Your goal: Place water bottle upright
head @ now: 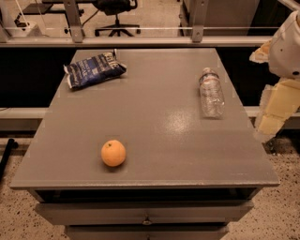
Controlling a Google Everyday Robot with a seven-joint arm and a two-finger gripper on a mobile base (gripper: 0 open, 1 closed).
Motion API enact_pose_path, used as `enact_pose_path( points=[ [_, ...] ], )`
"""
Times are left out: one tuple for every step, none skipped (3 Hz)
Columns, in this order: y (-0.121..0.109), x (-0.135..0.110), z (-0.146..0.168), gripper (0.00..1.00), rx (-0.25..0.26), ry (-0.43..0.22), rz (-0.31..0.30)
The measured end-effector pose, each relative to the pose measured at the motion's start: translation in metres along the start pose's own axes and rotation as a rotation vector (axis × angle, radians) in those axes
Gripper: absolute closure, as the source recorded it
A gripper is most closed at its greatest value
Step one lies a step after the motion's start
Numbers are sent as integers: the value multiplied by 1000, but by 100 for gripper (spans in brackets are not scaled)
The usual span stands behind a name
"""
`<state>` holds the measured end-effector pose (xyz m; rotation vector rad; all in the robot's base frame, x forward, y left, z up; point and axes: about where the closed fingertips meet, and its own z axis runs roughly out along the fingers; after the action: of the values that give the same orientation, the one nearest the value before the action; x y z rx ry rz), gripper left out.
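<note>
The water bottle (211, 93) is a small clear ribbed plastic bottle. It lies on its side on the right part of the grey table (154, 122), with its cap pointing to the far edge. My gripper (275, 111) shows as pale yellow parts under the white arm (287, 47) at the right edge of the view. It hangs beyond the table's right edge, to the right of the bottle and apart from it. It holds nothing that I can see.
An orange (113, 153) sits near the front left of the table. A blue snack bag (93, 69) lies at the back left. Drawers (145, 213) are below the tabletop. A railing and an office chair (116, 14) stand behind.
</note>
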<state>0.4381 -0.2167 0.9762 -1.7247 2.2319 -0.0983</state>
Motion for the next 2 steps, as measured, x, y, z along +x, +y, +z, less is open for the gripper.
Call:
enact_pose_path(
  points=[
    [0,0,0,0,0,0,0],
    [-28,-7,17,0,39,-26,70]
  ],
)
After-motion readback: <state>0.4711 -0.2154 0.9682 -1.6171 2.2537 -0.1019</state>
